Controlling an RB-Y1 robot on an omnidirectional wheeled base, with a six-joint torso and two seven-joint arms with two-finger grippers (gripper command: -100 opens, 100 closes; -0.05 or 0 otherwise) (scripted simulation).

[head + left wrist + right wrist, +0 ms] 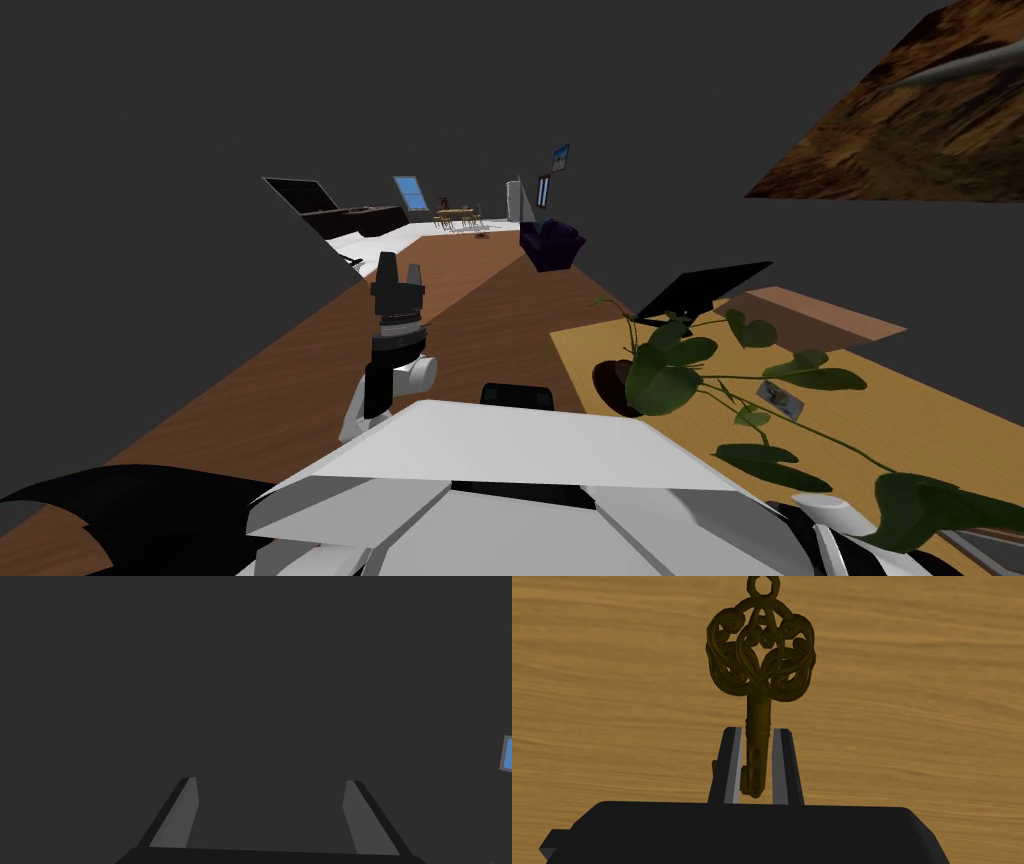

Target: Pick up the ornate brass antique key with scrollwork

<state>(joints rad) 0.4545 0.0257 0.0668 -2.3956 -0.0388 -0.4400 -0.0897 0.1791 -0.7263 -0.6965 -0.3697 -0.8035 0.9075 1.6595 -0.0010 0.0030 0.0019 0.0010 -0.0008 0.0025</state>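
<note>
The right jaws stood open around the shaft of the key (759, 707), low by the bit so that the scrolled bow stood clear beyond the tips. That seemed a sensible place for a hold, the shaft being the one plain, narrow part to pinch. The bit was half hidden behind the left blade, and the loop at the top was cut off. Behind the key lay the pale wooden bench (912, 701).

Further along the bench stood a leafy potted plant (700, 370), with a small card (781, 398) too small to read. The left jaws stood apart and empty, held up over the floor, likely parked out of the way. Far off sat a purple armchair (550, 245).
</note>
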